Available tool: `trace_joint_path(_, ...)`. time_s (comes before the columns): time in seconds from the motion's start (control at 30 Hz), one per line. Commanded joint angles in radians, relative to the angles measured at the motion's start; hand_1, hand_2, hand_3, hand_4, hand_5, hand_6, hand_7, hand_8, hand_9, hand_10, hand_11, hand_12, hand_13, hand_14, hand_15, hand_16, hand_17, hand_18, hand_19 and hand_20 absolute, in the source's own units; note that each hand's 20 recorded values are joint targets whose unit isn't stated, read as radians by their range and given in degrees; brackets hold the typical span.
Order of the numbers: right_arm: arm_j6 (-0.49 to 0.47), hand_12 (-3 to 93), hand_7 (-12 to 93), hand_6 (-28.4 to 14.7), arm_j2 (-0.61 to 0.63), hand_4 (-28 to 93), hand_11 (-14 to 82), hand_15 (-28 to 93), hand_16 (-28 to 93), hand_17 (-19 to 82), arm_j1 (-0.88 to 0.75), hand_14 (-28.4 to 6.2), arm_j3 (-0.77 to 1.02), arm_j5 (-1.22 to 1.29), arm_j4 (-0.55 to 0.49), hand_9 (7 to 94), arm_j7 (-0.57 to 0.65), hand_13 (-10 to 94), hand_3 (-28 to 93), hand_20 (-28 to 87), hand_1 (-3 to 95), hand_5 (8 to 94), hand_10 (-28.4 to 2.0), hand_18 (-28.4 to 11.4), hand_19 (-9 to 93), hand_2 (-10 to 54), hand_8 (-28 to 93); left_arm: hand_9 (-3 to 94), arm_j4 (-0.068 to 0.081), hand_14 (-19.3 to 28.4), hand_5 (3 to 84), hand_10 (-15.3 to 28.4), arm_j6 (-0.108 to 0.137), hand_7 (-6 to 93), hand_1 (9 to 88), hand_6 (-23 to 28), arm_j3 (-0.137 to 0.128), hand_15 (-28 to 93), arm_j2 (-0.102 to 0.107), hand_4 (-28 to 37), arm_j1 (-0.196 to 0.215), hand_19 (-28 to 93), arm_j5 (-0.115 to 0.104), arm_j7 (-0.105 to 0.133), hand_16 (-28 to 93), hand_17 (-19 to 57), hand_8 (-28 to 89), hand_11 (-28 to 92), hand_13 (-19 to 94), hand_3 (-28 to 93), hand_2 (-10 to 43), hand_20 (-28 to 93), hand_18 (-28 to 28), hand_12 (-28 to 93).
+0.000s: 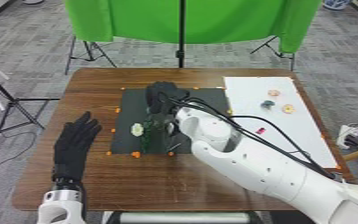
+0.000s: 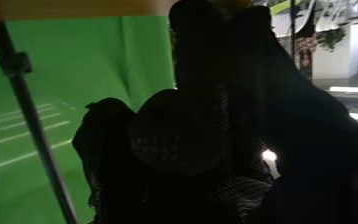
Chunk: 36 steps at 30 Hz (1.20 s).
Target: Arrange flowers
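The left hand (image 1: 76, 140) was over the left side of the brown surface (image 1: 158, 180), with its fingers straight and a bit apart, holding nothing. I think it was there to be out of the way, so the other arm had room to work. Next came a dark mat (image 1: 127, 107) with little orange bits (image 1: 135, 154) along its edges, maybe to stop it sliding or to show where it should go. A white flower (image 1: 137, 130) was on the mat, with a green stem (image 1: 149, 131) just beside it. They were close to the middle, so this was likely the spot for making the flowers look nice. The right hand (image 1: 164, 95) was over the far part of the mat, maybe to set or fix something there. It was mostly closed, but I can't tell if it had anything in it. On the right was a white sheet (image 1: 304, 135). It had a peach flower (image 1: 274, 93), a blue flower (image 1: 267, 104), a yellow flower (image 1: 288, 108) and, nearer the robot, a small red thing (image 1: 261, 131). They were spread apart, perhaps so each one would be easy to pick up.
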Motion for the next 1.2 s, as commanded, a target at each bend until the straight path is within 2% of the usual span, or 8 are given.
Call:
trace_joint_path(0.03,0.003,36.0,23,3.7,-0.005,-22,5.1,63,34,66,-0.010,-2.1,-0.006,-0.044,0.051,89.6,-0.011,90,61,61,58.1,79.6,-9.3,-11.2,93,-9.5,4,35.8,0.012,17.1,37.0,12.5,-0.008,9.0,15.4,5.2,0.010,23,-0.007,-28.3,0.005,12,-0.004,-0.002,-1,0.2,-6,16,26,65,3.9,18,12.5,11)
trace_joint_path(0.3,-0.029,33.9,21,3.7,-0.003,-21,5.4,63,34,66,-0.027,-2.2,0.016,-0.053,0.064,87.1,-0.021,90,61,61,56.5,78.1,-9.6,-11.3,93,-9.5,3,35.6,0.012,16.9,36.9,12.4,-0.016,8.9,15.5,5.1,0.007,23,-0.008,-28.3,0.012,12,-0.004,0.001,-1,0.1,-6,16,26,65,4.0,18,12.5,12)
trace_joint_path(0.43,-0.081,27.1,20,3.3,0.003,-20,11.0,62,34,65,-0.034,-2.3,0.034,-0.049,0.051,81.5,-0.020,89,61,61,54.3,75.4,-10.5,-11.5,93,-9.5,3,35.5,0.012,16.9,36.8,12.4,-0.016,8.9,15.5,5.1,0.007,23,-0.009,-28.3,0.010,12,-0.003,-0.002,-1,0.1,-6,15,26,65,3.9,18,12.5,12)
trace_joint_path(0.53,-0.086,18.7,19,3.3,0.008,-22,16.1,62,34,63,-0.036,-2.3,0.034,-0.050,0.048,74.3,-0.019,88,68,61,47.9,69.8,-11.6,-11.8,93,-9.5,1,35.5,0.014,17.0,36.8,12.4,-0.019,9.0,15.5,5.0,0.006,23,-0.010,-28.3,0.008,12,-0.004,-0.003,-1,0.0,-6,15,26,65,3.9,18,12.6,12)
trace_joint_path(0.8,-0.086,18.5,18,4.0,0.025,-22,15.5,62,33,63,-0.044,-2.5,0.047,-0.048,0.033,70.8,-0.019,87,72,60,44.4,64.6,-12.3,-11.8,93,-9.5,-11,35.5,0.012,17.0,36.7,12.4,-0.020,8.9,15.6,5.0,0.005,23,-0.010,-28.3,0.009,11,-0.003,-0.004,-1,0.1,-6,15,26,65,3.5,18,12.5,12)
trace_joint_path(1.07,-0.036,18.5,18,3.4,0.127,-22,14.7,61,33,61,-0.083,-2.9,0.175,-0.006,-0.120,67.9,0.005,85,72,59,42.5,60.9,-12.7,-12.4,93,-9.5,-11,35.4,0.011,17.0,36.6,12.3,-0.036,8.9,15.5,4.9,0.001,23,-0.019,-28.3,0.007,12,0.004,-0.015,-1,0.0,-6,15,26,65,3.4,18,12.6,12)
trace_joint_path(1.13,0.018,18.5,17,3.0,0.183,-22,14.5,61,33,61,-0.096,-3.7,0.228,-0.029,-0.156,67.3,0.044,84,71,59,41.1,60.3,-12.8,-12.7,93,-9.5,-11,35.3,0.011,17.0,36.5,12.4,-0.033,8.8,15.7,4.9,-0.002,23,-0.015,-28.3,0.007,12,0.003,-0.013,-1,0.0,-6,15,26,65,3.4,18,12.6,12)
trace_joint_path(1.2,0.001,19.0,17,2.2,0.236,-21,15.3,62,33,61,-0.112,-4.2,0.295,-0.039,-0.178,68.1,0.097,84,71,59,39.5,60.2,-13.2,-13.0,93,-9.5,-11,35.4,0.008,17.1,36.5,12.4,-0.026,8.8,15.7,4.9,-0.006,23,-0.012,-28.3,0.013,12,0.001,-0.015,-1,0.0,-6,15,26,65,3.4,18,12.6,12)
